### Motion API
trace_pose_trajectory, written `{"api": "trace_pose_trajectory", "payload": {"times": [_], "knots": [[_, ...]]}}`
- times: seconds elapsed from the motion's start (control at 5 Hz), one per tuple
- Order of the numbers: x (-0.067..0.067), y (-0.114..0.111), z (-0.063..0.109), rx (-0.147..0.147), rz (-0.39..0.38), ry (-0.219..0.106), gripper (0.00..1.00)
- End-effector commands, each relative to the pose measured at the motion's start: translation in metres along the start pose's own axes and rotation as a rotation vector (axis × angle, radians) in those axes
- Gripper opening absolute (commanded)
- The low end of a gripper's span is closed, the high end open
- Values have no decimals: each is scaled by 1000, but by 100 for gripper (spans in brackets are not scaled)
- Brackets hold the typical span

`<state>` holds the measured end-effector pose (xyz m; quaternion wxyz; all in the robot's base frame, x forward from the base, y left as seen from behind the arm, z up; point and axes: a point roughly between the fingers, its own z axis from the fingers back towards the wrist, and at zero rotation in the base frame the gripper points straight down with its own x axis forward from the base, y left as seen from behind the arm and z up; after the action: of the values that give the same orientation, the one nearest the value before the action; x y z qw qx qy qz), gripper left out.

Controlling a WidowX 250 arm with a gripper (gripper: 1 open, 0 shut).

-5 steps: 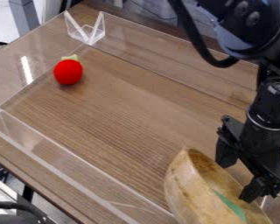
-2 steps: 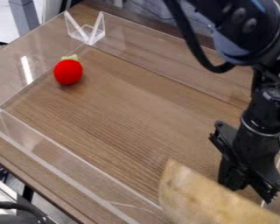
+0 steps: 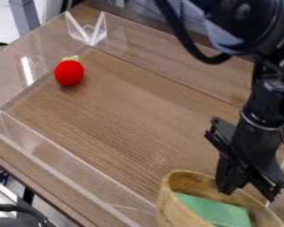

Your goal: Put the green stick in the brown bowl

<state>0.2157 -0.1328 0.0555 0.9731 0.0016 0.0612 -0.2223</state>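
On the far left I have the small red strawberry-like ball (image 3: 70,71) sitting alone on the wood-grain tabletop (image 3: 121,115), close to the clear acrylic wall (image 3: 38,142), well apart from everything that matters. Across bare wood to the lower right is the round light-brown wooden bowl (image 3: 177,188), cut off by the bottom edge, and the flat light-green rectangular stick (image 3: 216,213) lies inside it, resting on the bowl's floor. Just to the right and above stands my black gripper (image 3: 233,186), pointing down, its fingers (image 3: 231,177) closed together on nothing that I can see; the tips hang close over the bowl's far rim, and I cannot tell whether they touch it.

By my reading the placing is done, so the step in hand is a clean exit: I would lift straight up, clear of the rim, before swinging away, so I don't nudge the bowl or tip it.

Against the earlier views, the bowl sat tilted and blurred, showing its outer side; now it lies flat with its hollow and the stick showing. The gripper has shifted slightly left and up. The red ball has not moved.
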Motion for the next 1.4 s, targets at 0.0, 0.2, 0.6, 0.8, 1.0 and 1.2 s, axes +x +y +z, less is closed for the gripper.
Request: {"api": "trace_pose_trajectory", "payload": {"times": [0.0,0.2,0.6,0.8,1.0,1.2], "knots": [[-3,-5,17,0,0,-46,0],[-8,-5,17,-1,12,-40,0],[-15,-3,17,-7,36,-26,0],[-17,-1,16,-9,49,-19,0],[-19,2,16,-10,63,-12,0],[-21,5,15,-11,76,-7,0]]}}
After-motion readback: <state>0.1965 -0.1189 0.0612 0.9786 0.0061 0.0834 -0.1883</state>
